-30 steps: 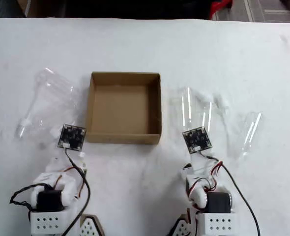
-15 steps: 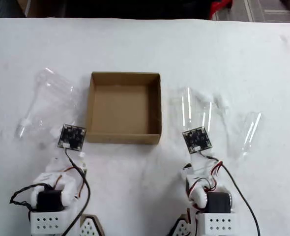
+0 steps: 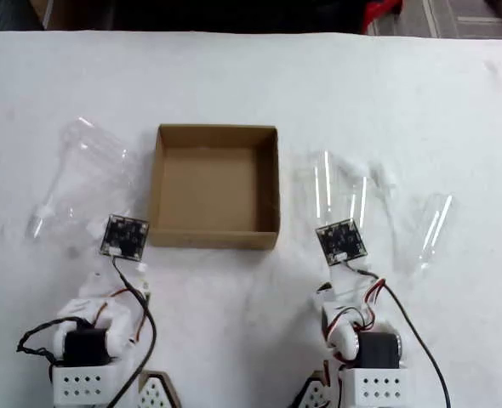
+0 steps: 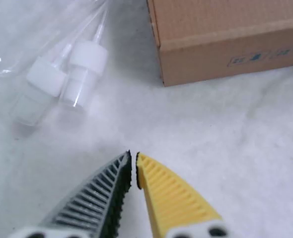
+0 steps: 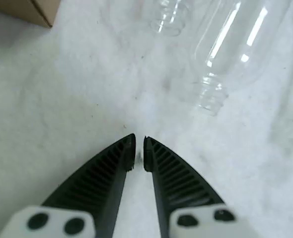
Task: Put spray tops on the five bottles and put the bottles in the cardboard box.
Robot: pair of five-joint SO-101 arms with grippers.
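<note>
Both arms sit at the near edge of the white desk (image 3: 404,102). The left gripper (image 4: 134,163), pressed together on nothing, points at two white-collared spray tops (image 4: 82,67) toward the left edge. The right gripper (image 5: 139,148), likewise closed and empty, faces open-necked clear bottles (image 5: 231,44) toward the right edge. The cardboard box (image 3: 213,238) stands empty mid-desk. The likely best start is to open wide and grasp one top by its collar.

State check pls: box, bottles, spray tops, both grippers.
Cardboard box: upright, open at the top, empty.
Clear bottles right of the box: lying down, necks open, no tops on.
White spray tops: lying left of the box among clear plastic; cannot tell if they are screwed onto bottles.
Left gripper: shut, holding nothing.
Right gripper: shut, holding nothing.
</note>
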